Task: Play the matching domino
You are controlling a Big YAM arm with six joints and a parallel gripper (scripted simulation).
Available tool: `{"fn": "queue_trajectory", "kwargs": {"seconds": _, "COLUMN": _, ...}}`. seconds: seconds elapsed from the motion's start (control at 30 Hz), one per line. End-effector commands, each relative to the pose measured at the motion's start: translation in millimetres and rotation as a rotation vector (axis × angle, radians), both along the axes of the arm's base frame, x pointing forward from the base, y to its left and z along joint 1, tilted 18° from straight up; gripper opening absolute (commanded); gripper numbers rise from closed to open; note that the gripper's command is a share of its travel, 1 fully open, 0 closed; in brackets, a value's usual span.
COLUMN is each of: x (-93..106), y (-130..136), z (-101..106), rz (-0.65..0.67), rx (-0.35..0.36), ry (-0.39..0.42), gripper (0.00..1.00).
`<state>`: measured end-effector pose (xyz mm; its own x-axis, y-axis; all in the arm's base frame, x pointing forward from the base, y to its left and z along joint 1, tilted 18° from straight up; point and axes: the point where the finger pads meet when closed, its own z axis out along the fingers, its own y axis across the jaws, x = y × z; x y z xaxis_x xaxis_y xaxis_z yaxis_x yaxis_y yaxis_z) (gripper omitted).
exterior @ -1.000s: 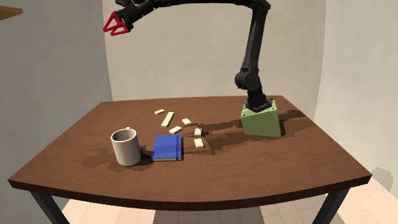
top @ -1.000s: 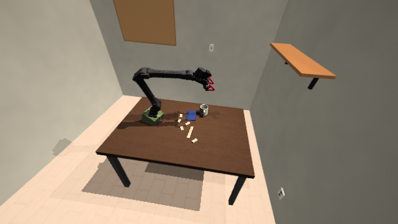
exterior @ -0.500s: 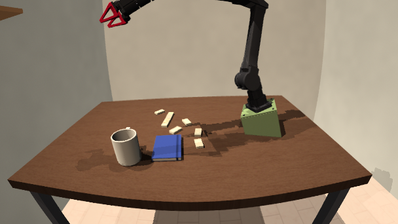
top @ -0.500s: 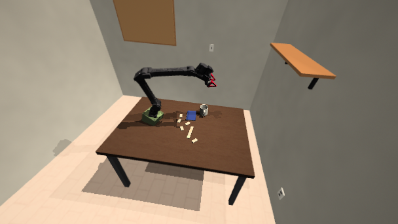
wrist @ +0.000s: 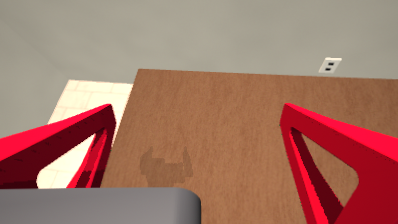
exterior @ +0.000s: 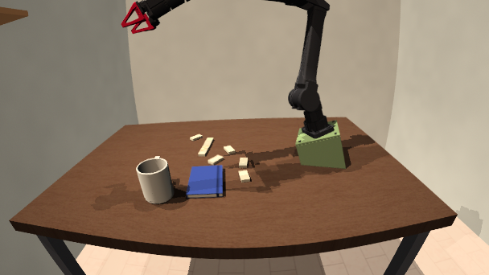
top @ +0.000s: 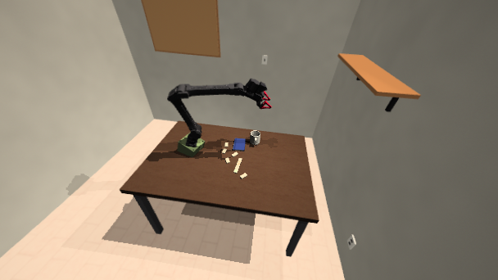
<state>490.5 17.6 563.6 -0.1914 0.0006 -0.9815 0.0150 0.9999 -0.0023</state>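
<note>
The domino line (top: 237, 165) (exterior: 206, 146) lies flat near the middle of the dark wooden table as one long cream strip. Several loose cream dominoes lie around it: one past its far end (top: 243, 175) (exterior: 196, 137), one beside it (exterior: 229, 149), one near the book (exterior: 215, 159), and two more toward the arm's base (exterior: 243, 162) (exterior: 244, 175). Their faces are too small to read. My gripper (top: 265, 101) (exterior: 137, 21) is open and empty, high above the table over the mug's side. In the wrist view its red fingers frame bare table only.
A grey mug (top: 255, 137) (exterior: 154, 180) and a blue book (top: 239, 144) (exterior: 206, 181) stand close to the dominoes. The arm's green base (top: 191, 146) (exterior: 320, 146) sits at the table's edge. A wooden shelf (top: 377, 77) hangs on the wall.
</note>
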Motion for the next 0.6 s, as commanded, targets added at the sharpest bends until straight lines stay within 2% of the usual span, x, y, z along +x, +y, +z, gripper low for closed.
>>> {"fn": "queue_trajectory", "kwargs": {"seconds": 0.0, "x": 1.6, "y": 3.3, "z": 17.2, "rz": 0.007, "rx": 0.008, "ry": -0.042, "gripper": 1.00}}
{"fn": "queue_trajectory", "kwargs": {"seconds": 0.07, "x": 1.6, "y": 3.3, "z": 17.2, "rz": 0.007, "rx": 0.008, "ry": -0.042, "gripper": 1.00}}
{"fn": "queue_trajectory", "kwargs": {"seconds": 0.1, "x": -1.8, "y": 0.3, "z": 5.3, "rz": 0.001, "rx": 0.002, "ry": -0.017, "gripper": 1.00}}
{"fn": "queue_trajectory", "kwargs": {"seconds": 0.57, "x": 3.4, "y": 1.6, "z": -5.6, "rz": 0.008, "rx": 0.009, "ry": -0.056, "gripper": 1.00}}
